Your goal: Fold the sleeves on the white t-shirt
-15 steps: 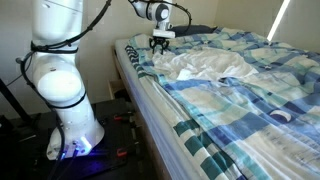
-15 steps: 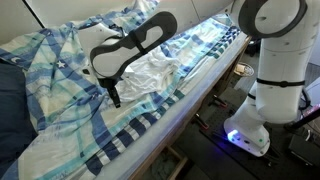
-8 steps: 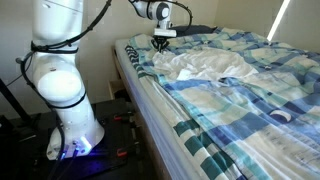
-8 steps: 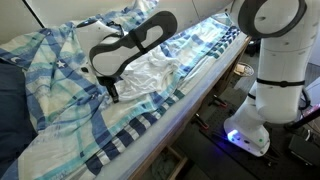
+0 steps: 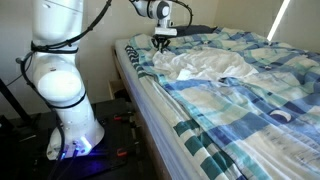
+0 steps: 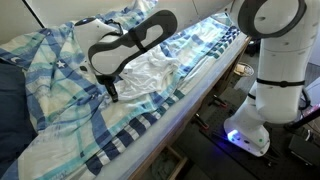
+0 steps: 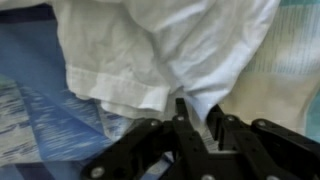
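Observation:
The white t-shirt (image 5: 205, 66) lies rumpled on the blue and white checked bedspread (image 5: 240, 100) and shows in both exterior views (image 6: 150, 68). My gripper (image 5: 160, 42) hangs over the shirt's edge near the head of the bed, also seen low over the cloth (image 6: 112, 93). In the wrist view the black fingers (image 7: 197, 118) are partly open around a fold of the white shirt (image 7: 160, 50), with a hemmed sleeve edge just to the left of them.
The bed's side edge (image 5: 150, 100) runs beside the robot base (image 5: 70, 120). A dark pillow (image 6: 12, 90) lies at the bed's end. The floor with cables lies beside the base (image 6: 250, 135).
The gripper has risen slightly with the shirt fold between its fingers; otherwise the scene looks the same.

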`<state>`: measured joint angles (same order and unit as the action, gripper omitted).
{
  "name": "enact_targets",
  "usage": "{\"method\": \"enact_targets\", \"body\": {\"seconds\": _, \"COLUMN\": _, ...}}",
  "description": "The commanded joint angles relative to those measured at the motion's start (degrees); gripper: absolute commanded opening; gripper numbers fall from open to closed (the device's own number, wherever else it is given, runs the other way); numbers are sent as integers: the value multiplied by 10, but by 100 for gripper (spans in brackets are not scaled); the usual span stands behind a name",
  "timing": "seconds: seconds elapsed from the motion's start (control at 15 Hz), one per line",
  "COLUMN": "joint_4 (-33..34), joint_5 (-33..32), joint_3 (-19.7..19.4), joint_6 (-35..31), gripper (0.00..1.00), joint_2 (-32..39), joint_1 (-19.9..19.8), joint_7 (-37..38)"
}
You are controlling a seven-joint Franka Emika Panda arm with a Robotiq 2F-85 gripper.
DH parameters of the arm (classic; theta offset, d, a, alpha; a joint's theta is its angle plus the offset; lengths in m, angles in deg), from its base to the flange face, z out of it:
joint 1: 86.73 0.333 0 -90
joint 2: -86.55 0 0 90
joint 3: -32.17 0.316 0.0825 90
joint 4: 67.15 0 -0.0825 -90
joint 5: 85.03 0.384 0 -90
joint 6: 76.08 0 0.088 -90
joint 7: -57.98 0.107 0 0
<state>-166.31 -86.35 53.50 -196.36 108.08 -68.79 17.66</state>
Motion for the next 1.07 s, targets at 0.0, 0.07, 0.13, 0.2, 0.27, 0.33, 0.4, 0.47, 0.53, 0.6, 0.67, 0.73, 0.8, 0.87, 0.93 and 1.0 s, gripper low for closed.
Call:
{"method": "enact_targets", "body": {"seconds": 0.0, "joint_4": 24, "joint_5": -11, "joint_3": -3, "joint_6": 24, "gripper": 9, "joint_2": 10, "joint_1": 4, "joint_7": -1}}
{"method": "enact_targets", "body": {"seconds": 0.07, "joint_4": 26, "joint_5": -13, "joint_3": -3, "joint_6": 27, "gripper": 6, "joint_2": 11, "joint_1": 5, "joint_7": -2}}
{"method": "enact_targets", "body": {"seconds": 0.13, "joint_4": 28, "joint_5": -13, "joint_3": -3, "joint_6": 28, "gripper": 1, "joint_2": 11, "joint_1": 5, "joint_7": -2}}
{"method": "enact_targets", "body": {"seconds": 0.2, "joint_4": 28, "joint_5": -15, "joint_3": -3, "joint_6": 30, "gripper": 0, "joint_2": 12, "joint_1": 5, "joint_7": -2}}
{"method": "enact_targets", "body": {"seconds": 0.27, "joint_4": 29, "joint_5": -16, "joint_3": -3, "joint_6": 31, "gripper": 0, "joint_2": 12, "joint_1": 6, "joint_7": -2}}
{"method": "enact_targets", "body": {"seconds": 0.33, "joint_4": 30, "joint_5": -17, "joint_3": -3, "joint_6": 32, "gripper": 0, "joint_2": 12, "joint_1": 6, "joint_7": -1}}
{"method": "enact_targets", "body": {"seconds": 0.4, "joint_4": 31, "joint_5": -18, "joint_3": -3, "joint_6": 33, "gripper": 1, "joint_2": 12, "joint_1": 6, "joint_7": -1}}
{"method": "enact_targets", "body": {"seconds": 0.47, "joint_4": 33, "joint_5": -19, "joint_3": -3, "joint_6": 35, "gripper": 1, "joint_2": 11, "joint_1": 7, "joint_7": -2}}
{"method": "enact_targets", "body": {"seconds": 0.53, "joint_4": 35, "joint_5": -20, "joint_3": -3, "joint_6": 38, "gripper": 1, "joint_2": 10, "joint_1": 7, "joint_7": -2}}
{"method": "enact_targets", "body": {"seconds": 0.6, "joint_4": 36, "joint_5": -20, "joint_3": -3, "joint_6": 40, "gripper": 1, "joint_2": 9, "joint_1": 7, "joint_7": -1}}
{"method": "enact_targets", "body": {"seconds": 0.67, "joint_4": 39, "joint_5": -21, "joint_3": -3, "joint_6": 43, "gripper": 28, "joint_2": 8, "joint_1": 8, "joint_7": -1}}
{"method": "enact_targets", "body": {"seconds": 0.73, "joint_4": 42, "joint_5": -22, "joint_3": -4, "joint_6": 46, "gripper": 29, "joint_2": 8, "joint_1": 8, "joint_7": -2}}
{"method": "enact_targets", "body": {"seconds": 0.8, "joint_4": 45, "joint_5": -21, "joint_3": -4, "joint_6": 50, "gripper": 7, "joint_2": 10, "joint_1": 8, "joint_7": -3}}
{"method": "enact_targets", "body": {"seconds": 0.87, "joint_4": 47, "joint_5": -21, "joint_3": -3, "joint_6": 52, "gripper": 7, "joint_2": 11, "joint_1": 8, "joint_7": -4}}
{"method": "enact_targets", "body": {"seconds": 0.93, "joint_4": 49, "joint_5": -21, "joint_3": -4, "joint_6": 55, "gripper": 3, "joint_2": 12, "joint_1": 9, "joint_7": -4}}
{"method": "enact_targets", "body": {"seconds": 1.0, "joint_4": 51, "joint_5": -21, "joint_3": -4, "joint_6": 56, "gripper": 0, "joint_2": 12, "joint_1": 9, "joint_7": -4}}
